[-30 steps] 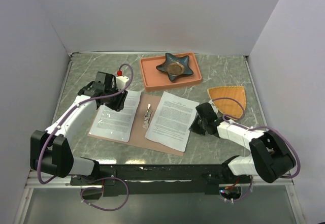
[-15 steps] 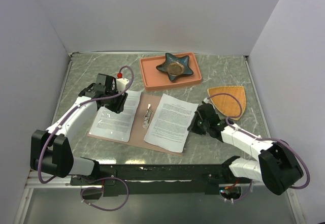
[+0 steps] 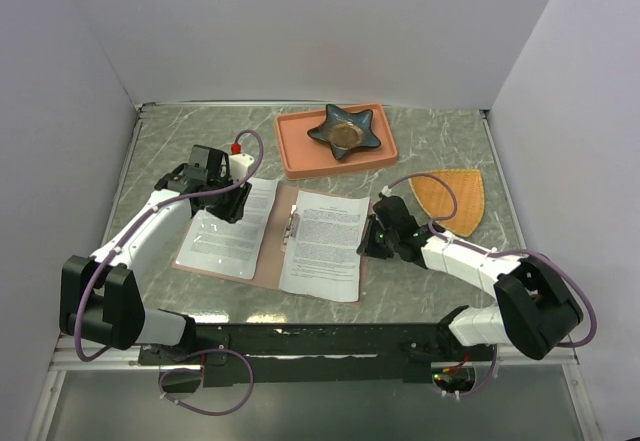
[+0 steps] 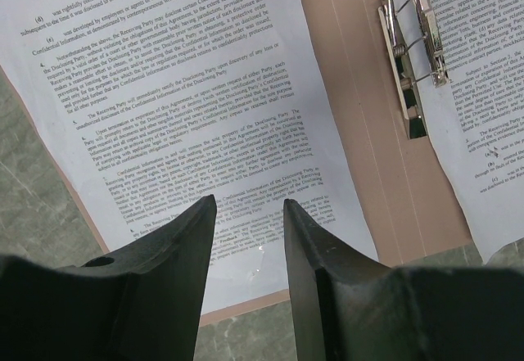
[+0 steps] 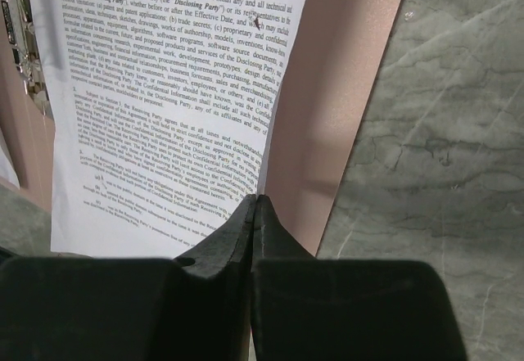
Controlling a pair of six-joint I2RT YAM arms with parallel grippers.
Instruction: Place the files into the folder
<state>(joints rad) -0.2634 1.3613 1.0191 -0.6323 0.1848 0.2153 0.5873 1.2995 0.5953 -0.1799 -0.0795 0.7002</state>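
Well, the folder [image 3: 271, 249] lies open flat on the marble table [image 3: 160, 151], roughly in the middle, with its silver clip [image 3: 292, 226] standing at the spine. The left sheet [image 3: 225, 229] rests on the nine o'clock half and the right sheet [image 3: 322, 246] on the three o'clock half, its inner edge right up against the clip and its six o'clock edge hanging a little past the card onto the table.

The left gripper [image 4: 247, 205] hovers over the twelve o'clock end of the left sheet with its fingers spread a moderate way apart, nothing between them.

The right gripper [image 5: 255, 201] sits at the three o'clock edge of the right sheet, fingers pressed tight together with no gap showing. The tips meet exactly on the paper's edge, over the bare strip of folder beside it, and I can't make out whether the paper is nipped between them or only touched.

At twelve o'clock from the folder sits a salmon tray [image 3: 300, 157] holding a dark star-shaped dish [image 3: 345, 131], and at two o'clock lies an orange fan-shaped mat [image 3: 455, 196]
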